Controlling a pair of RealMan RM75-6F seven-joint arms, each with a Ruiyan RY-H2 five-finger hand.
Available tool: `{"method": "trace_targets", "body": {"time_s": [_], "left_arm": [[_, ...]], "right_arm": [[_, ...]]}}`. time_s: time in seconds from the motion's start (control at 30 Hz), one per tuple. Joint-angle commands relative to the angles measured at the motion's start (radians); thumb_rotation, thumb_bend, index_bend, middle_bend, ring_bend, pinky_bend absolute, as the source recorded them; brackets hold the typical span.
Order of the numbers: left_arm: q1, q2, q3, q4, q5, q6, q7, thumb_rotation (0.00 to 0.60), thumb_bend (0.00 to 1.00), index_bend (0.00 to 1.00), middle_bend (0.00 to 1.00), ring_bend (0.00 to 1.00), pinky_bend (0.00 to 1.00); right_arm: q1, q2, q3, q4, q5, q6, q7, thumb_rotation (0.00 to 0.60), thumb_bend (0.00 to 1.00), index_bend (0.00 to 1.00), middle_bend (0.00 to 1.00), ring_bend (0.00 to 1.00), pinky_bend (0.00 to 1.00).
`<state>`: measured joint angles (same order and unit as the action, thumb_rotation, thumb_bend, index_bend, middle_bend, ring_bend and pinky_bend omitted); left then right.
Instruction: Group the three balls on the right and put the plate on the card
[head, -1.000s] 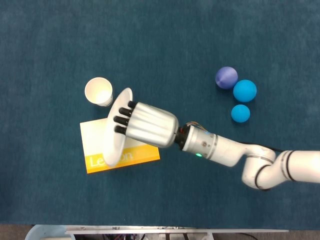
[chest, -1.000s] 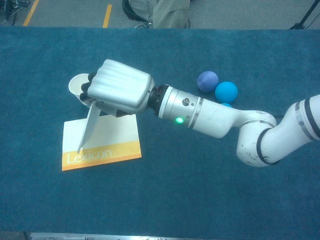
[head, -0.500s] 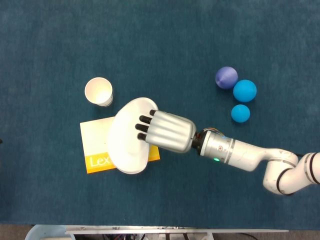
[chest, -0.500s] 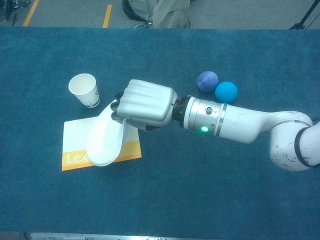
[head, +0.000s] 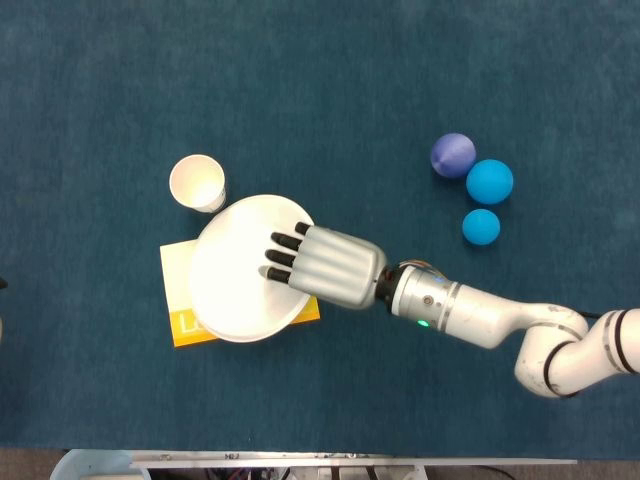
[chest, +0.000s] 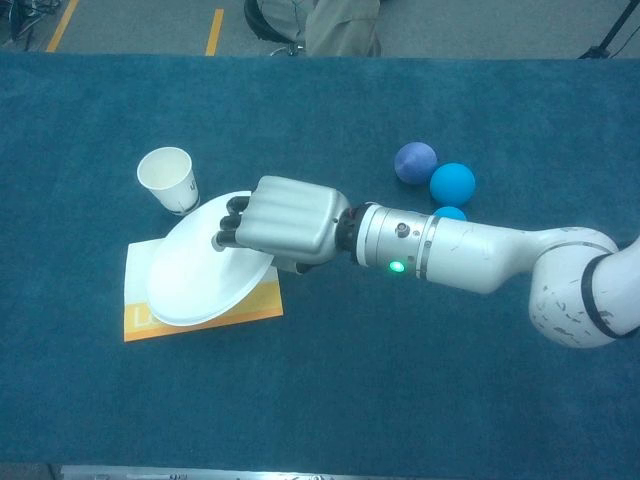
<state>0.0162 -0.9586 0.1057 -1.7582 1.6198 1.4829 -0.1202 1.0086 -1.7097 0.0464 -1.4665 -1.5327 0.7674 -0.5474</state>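
Since the earlier frames, the white plate (head: 245, 268) has been tilted down from nearly edge-on to almost flat over the yellow card (head: 185, 305), left of centre. It is grasped at its right rim by the right hand (head: 322, 265), dark fingers (head: 285, 257) laid over its top. Only the card's left edge and lower corners are seen. A paper cup (head: 199, 183) is set upright just above the plate. Grouped at upper right are the purple ball (head: 452, 154), large blue ball (head: 489, 181) and small blue ball (head: 481, 226).

A blue-covered table (head: 320, 60) carries a paper cup (head: 198, 183), a yellow card (head: 178, 300) and three balls (head: 487, 181) grouped together.
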Motion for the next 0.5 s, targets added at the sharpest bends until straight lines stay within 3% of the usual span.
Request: {"method": "trace_targets", "body": {"time_s": [0.03, 0.2, 0.33, 0.5], "left_arm": [[-0.002, 0.000, 0.001, -0.001, 0.002, -0.003, -0.001, 0.600, 0.44, 0.36, 0.31, 0.27, 0.19], [0.005, 0.000, 0.002, 0.009, 0.008, 0.013, -0.014, 0.600, 0.44, 0.36, 0.31, 0.27, 0.19], [0.003, -0.002, 0.002, 0.016, 0.008, 0.009, -0.019, 0.600, 0.44, 0.36, 0.31, 0.27, 0.19], [-0.001, -0.005, 0.002, 0.018, 0.011, 0.005, -0.022, 0.600, 0.44, 0.36, 0.31, 0.27, 0.19]], "right_arm": [[0.006, -0.016, 0.004, -0.009, 0.038, -0.034, -0.048, 0.600, 0.46, 0.15, 0.24, 0.15, 0.39], [0.011, 0.009, -0.001, -0.045, 0.087, -0.070, -0.114, 0.600, 0.46, 0.01, 0.19, 0.11, 0.30], [0.022, 0.057, -0.007, -0.097, 0.134, -0.113, -0.143, 0.600, 0.45, 0.00, 0.10, 0.05, 0.21], [0.014, 0.094, -0.008, -0.146, 0.139, -0.086, -0.150, 0.600, 0.23, 0.00, 0.06, 0.02, 0.18]]}}
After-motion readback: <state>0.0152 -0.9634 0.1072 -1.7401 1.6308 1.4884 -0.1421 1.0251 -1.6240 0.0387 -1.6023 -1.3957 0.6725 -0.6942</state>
